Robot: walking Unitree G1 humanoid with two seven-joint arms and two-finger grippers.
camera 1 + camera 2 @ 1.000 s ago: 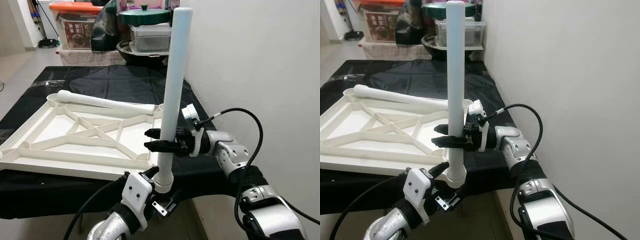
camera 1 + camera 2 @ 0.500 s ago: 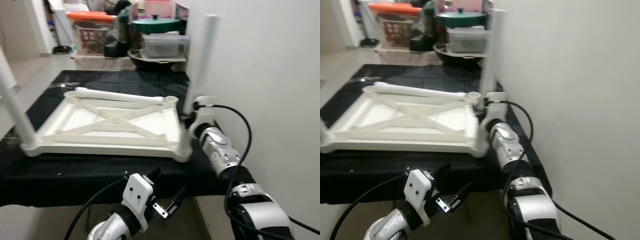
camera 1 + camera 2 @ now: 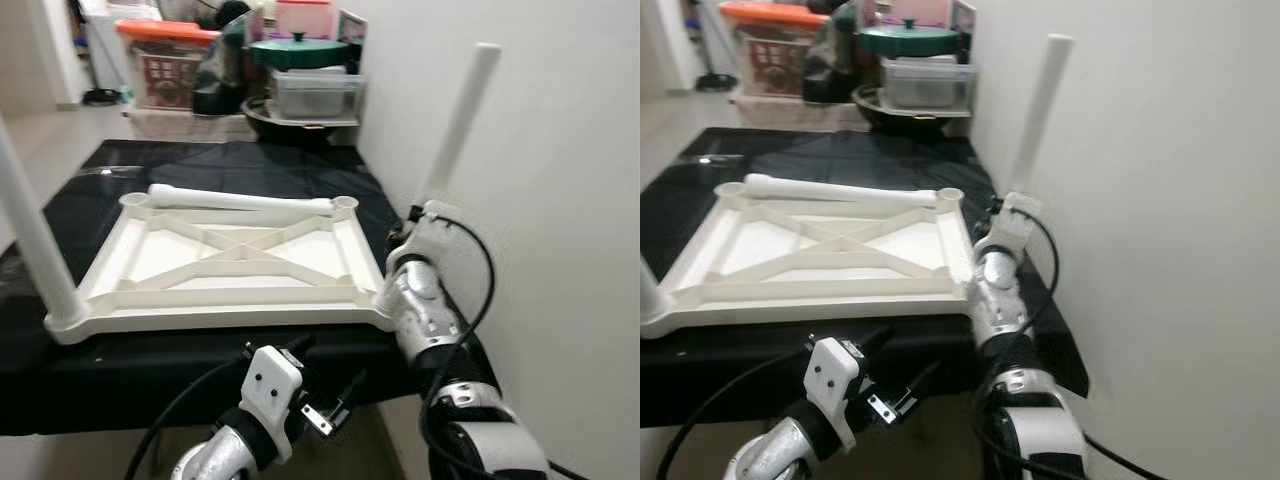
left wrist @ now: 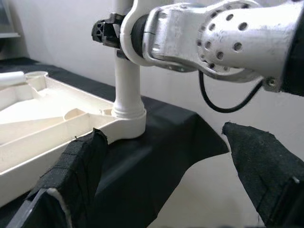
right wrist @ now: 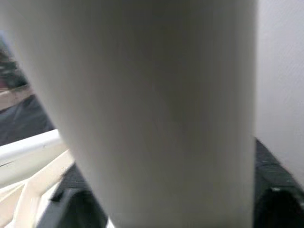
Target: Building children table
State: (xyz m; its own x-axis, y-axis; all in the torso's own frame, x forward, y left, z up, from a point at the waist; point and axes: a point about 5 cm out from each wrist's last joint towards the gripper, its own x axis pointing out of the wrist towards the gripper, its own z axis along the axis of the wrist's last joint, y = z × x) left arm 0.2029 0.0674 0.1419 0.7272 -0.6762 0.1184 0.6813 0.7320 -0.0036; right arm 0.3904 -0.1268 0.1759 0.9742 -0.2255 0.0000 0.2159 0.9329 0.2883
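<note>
white plastic tabletop panel with ribbed underside (image 3: 230, 265) is lying upside down on a black cloth-covered table (image 3: 240, 165), beside a pale wall (image 3: 560, 150). a white cylindrical table leg (image 3: 455, 130) is standing in the panel's near right corner socket, tilting slightly toward the wall. the right gripper (image 4: 105, 32) is closing its black fingers around this leg just above the socket. a second white leg (image 3: 35, 240) is standing upright in the near left corner, and a third white leg (image 3: 240, 200) is lying along the panel's far edge. the left gripper (image 4: 161, 161) is hovering in front of the table's near edge, fingers spread apart and holding nothing. storage boxes and a green lidded pot (image 3: 298, 52) are sitting behind the table.
</note>
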